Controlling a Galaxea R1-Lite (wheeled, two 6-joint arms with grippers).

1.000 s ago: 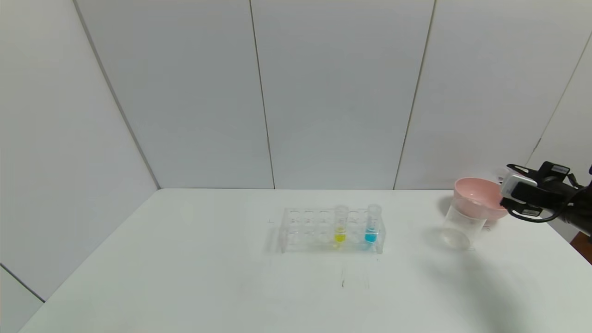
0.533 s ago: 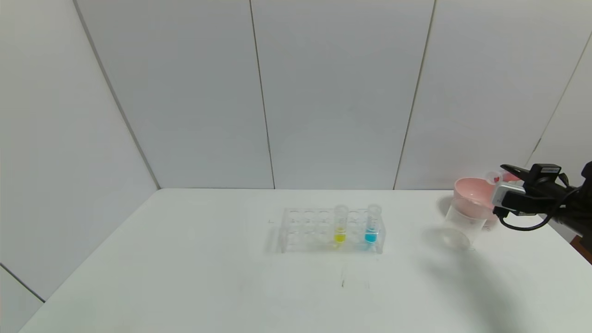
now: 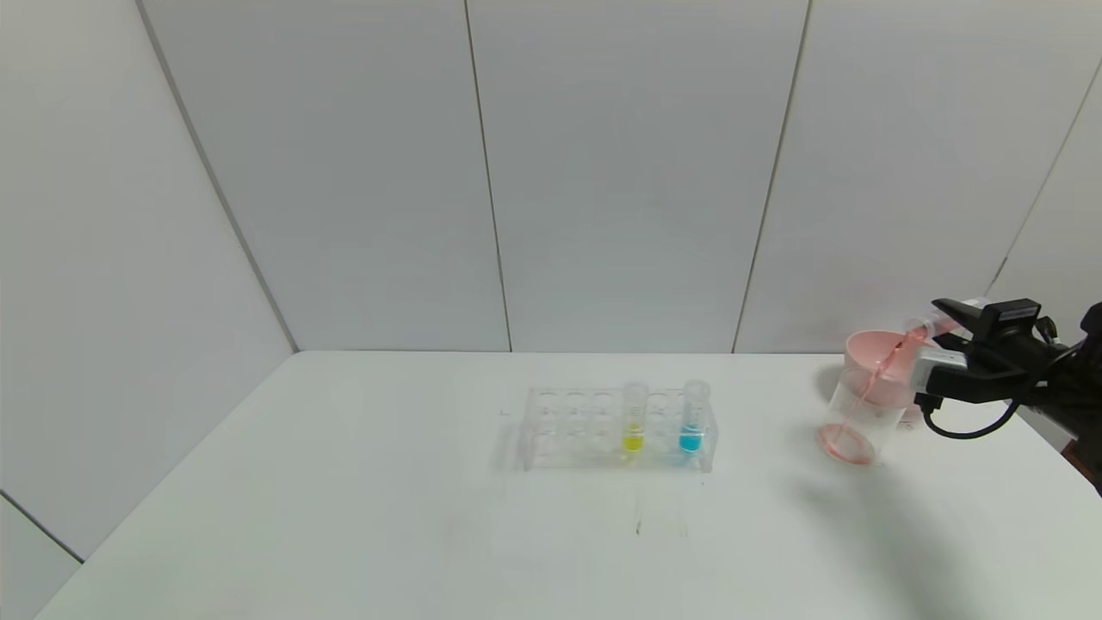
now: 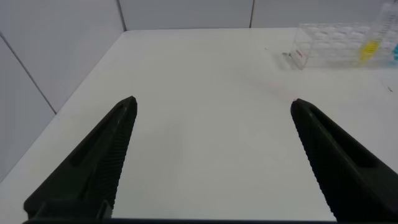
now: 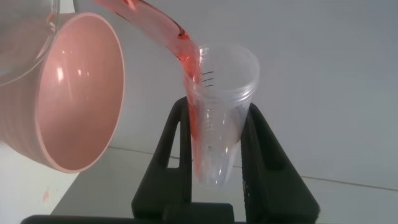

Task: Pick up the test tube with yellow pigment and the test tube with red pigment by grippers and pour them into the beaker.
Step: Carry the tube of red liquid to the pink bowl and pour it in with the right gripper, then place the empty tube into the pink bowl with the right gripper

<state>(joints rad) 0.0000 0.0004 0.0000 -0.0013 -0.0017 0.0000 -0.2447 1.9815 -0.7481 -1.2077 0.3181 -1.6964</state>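
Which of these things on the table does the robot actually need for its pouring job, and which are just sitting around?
In use:
- red tube, tipped in the right pincer, pouring
- beaker, catching red liquid

Just there:
- yellow tube, upright in the rack
- blue tube
- pink bowl
- left pincer, open, idle

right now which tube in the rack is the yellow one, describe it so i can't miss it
Find the clear tube rack mid-table. Two tubes stand in it, side by side with an empty slot between. The test tube with yellow pigment is the left one; the tube with blue liquid stands nearer the beaker.
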